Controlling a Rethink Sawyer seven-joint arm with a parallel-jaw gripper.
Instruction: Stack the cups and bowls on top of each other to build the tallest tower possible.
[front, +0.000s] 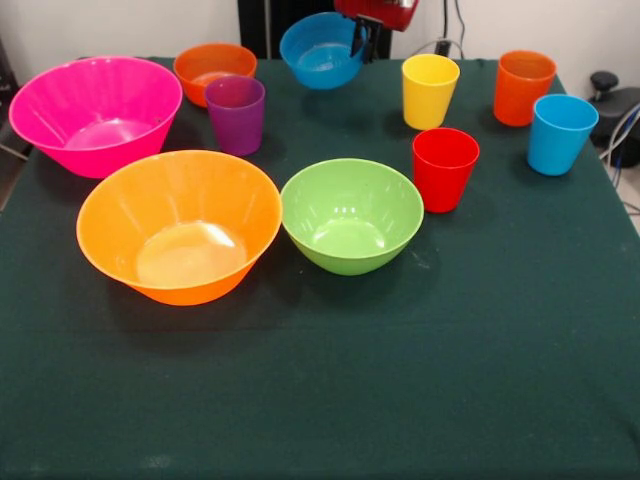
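Pinching the small blue bowl (322, 50) by its rim, tilted: pincer (364, 38); no legible writing anywhere.

A glossy red arm housing (378, 10) shows at the top edge; directly above the dark, slim metal fingers (362, 38), it has rounded edges.

A lab-like room: cloth-covered table (320, 400) against a bare white wall (100, 25), loose cables (625, 130) at its edge.

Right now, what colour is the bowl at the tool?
Blue: the small bowl at the tool, front view.
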